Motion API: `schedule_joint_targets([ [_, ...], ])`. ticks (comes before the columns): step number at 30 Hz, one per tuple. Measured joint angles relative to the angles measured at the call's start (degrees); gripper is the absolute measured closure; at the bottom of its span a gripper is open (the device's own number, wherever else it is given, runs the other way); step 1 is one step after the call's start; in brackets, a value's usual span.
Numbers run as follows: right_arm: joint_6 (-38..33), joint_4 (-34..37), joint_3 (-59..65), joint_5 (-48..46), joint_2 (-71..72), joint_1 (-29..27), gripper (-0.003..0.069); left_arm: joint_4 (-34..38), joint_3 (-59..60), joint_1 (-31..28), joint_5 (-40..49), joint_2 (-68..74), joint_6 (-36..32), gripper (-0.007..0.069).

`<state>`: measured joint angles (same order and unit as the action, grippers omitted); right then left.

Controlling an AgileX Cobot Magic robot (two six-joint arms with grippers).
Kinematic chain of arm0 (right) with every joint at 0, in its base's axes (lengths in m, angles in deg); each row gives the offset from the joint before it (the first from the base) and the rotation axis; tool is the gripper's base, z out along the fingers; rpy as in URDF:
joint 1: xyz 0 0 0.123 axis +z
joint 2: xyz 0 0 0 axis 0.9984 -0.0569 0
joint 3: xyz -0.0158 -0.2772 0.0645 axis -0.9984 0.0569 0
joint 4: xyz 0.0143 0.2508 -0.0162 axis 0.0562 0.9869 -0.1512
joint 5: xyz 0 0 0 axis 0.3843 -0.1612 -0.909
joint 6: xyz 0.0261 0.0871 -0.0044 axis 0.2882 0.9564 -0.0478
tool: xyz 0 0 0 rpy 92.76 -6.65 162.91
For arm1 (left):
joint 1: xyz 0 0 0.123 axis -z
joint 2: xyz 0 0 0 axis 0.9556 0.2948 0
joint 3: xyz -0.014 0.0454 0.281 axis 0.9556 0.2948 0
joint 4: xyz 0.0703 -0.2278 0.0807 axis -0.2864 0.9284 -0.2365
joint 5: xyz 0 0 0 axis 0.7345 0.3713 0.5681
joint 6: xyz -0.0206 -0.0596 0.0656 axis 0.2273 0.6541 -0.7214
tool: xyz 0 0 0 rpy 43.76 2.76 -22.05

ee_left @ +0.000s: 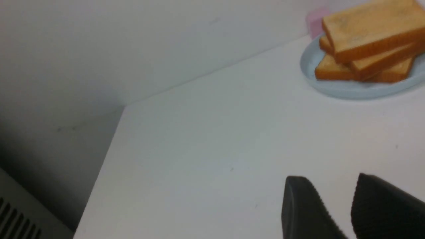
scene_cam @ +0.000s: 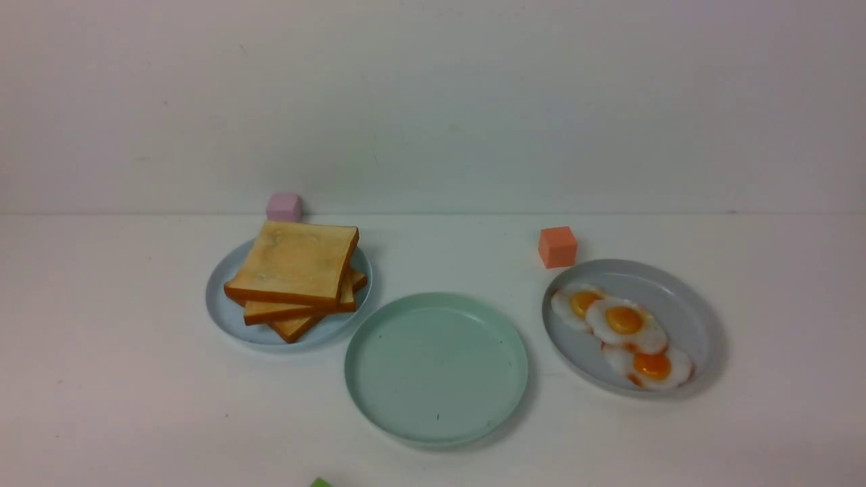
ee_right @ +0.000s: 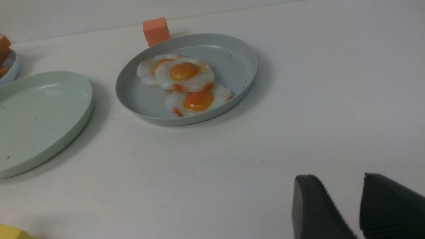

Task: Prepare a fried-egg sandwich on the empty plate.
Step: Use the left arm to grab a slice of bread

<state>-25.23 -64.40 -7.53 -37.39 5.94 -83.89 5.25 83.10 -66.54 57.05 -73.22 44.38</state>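
White bench (scene_cam: pixel 122 406). Golden-brown square toast stack (scene_cam: pixel 294 270) sits left of round mint-green plastic plate (scene_cam: pixel 436 368), nearest left gripper (ee_left: pixel 330 186), parted, empty; right gripper (ee_right: pixel 338 186) likewise.

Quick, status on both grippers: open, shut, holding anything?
Left gripper: open, holding nothing.
Right gripper: open, holding nothing.
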Motion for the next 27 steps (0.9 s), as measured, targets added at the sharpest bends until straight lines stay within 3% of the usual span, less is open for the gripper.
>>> schedule_joint_targets([
  [3, 0.00, 0.00, 0.00, 0.00, 0.00, 0.00, 0.0418, 6.22, 0.00, 0.00, -3.56, 0.00, 6.67, 0.0386],
  [7, 0.00, 0.00, 0.00, 0.00, 0.00, 0.00, 0.0418, 19.56, 0.00, 0.00, -8.80, 0.00, 24.94, 0.0386],
  [8, 0.00, 0.00, 0.00, 0.00, 0.00, 0.00, 0.0418, 20.03, 0.00, 0.00, -8.94, 0.00, 24.94, 0.0386],
  [10, 0.00, 0.00, 0.00, 0.00, 0.00, 0.00, 0.0418, 24.54, 0.00, 0.00, -10.25, 0.00, 33.49, 0.0386],
  [17, 0.00, -0.06, 0.00, 0.18, 0.00, 0.00, 0.0418, 27.31, -0.30, 0.42, -11.26, 0.00, 45.37, 0.0398],
  [22, 1.45, 4.93, 0.38, 2.26, 0.00, 0.00, 0.0418, 25.61, -8.85, 4.63, -4.29, 2.05, 45.63, 0.0524],
  [27, 6.47, 19.84, 0.65, 9.05, 0.00, 0.00, 0.0418, 23.85, -22.29, 14.85, 11.63, 17.20, 33.41, 0.0638],
])
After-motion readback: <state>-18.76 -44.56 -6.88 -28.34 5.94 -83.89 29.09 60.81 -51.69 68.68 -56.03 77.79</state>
